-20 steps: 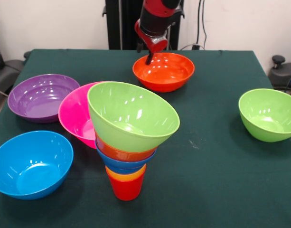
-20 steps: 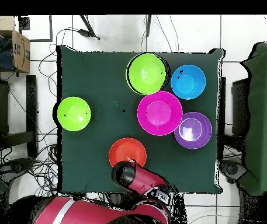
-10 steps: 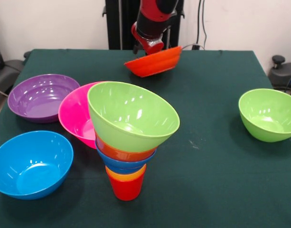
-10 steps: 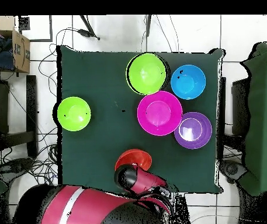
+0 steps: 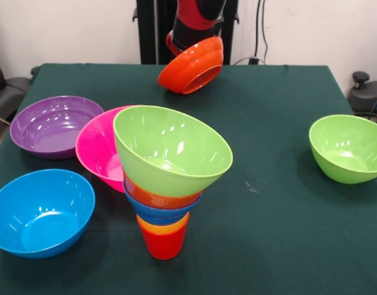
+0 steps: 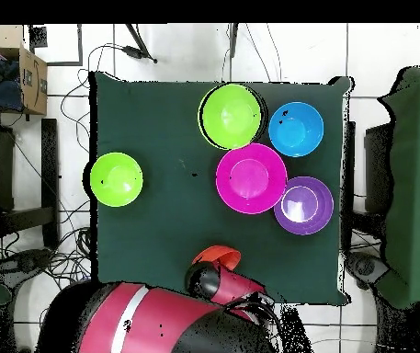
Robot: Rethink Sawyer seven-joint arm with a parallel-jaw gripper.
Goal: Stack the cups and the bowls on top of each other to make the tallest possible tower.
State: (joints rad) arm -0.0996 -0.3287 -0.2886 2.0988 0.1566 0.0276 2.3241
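Now we have the large orange-red bowl (image 5: 190, 65) tipped up on the table against our gripper (image 5: 176, 44), which is open at its rim. A second ago the bowl sat flat on the cloth with the gripper just at its edge; half a second ago it had begun to tip; at this moment it tilts steeply, its underside turned toward the front. From above only a sliver of the bowl (image 6: 216, 255) shows past the arm, since it has been drawn closer to the base. We judge the pick is not done yet.

The tower (image 5: 168, 178) stands well in front of the gripper and below it: a red cup (image 5: 163, 243) at the bottom, then an orange cup, a small blue bowl and a small orange-red bowl, with a lime green bowl (image 5: 171, 150) on top, leaning. That lean makes us think the placing will need care, and the tipped bowl must be turned upright first.

Beside the tower lie the pink bowl (image 5: 97, 147), the purple bowl (image 5: 53, 125) and the light blue bowl (image 5: 39, 211); the second green bowl (image 5: 348, 147) sits well apart on the other side. The table (image 5: 286, 209) wears a dark green cloth, and the floor around it is pale tile strewn with cables (image 6: 66, 110).
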